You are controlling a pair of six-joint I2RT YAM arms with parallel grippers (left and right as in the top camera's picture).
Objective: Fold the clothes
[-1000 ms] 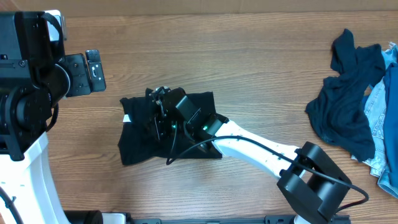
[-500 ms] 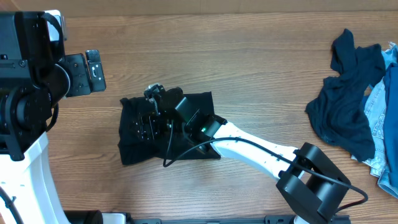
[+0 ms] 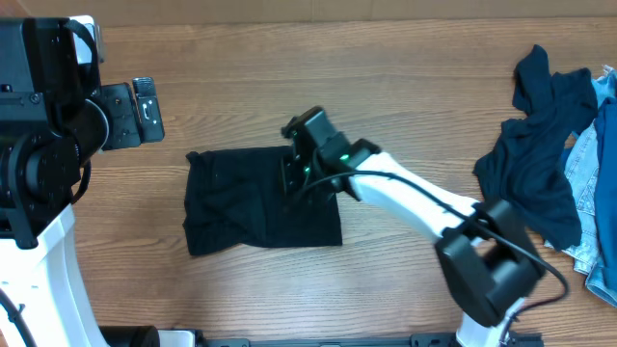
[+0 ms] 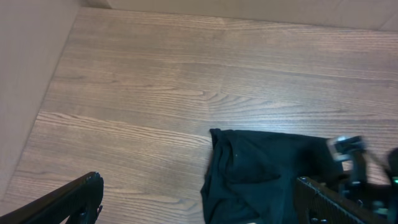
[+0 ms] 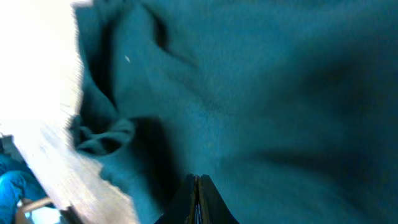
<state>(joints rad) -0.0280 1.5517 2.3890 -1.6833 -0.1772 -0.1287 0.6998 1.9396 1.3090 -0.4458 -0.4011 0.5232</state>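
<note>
the right gripper, fingers shut, stands over the right top edge of the folded black t-shirt; whether it pinches cloth, i cannot tell. the left gripper, wide open and empty, is farther away.

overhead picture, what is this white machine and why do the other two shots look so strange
These are two robot arms at a wooden table. The overhead view looks down; the other two come from cameras on each wrist. A dark T-shirt lies in the middle; a rumpled dark blue garment and pale denim sit at the right edge. The right gripper is shut, close over the shirt, so its camera sees mostly cloth. The left gripper is open and holds nothing.
</note>
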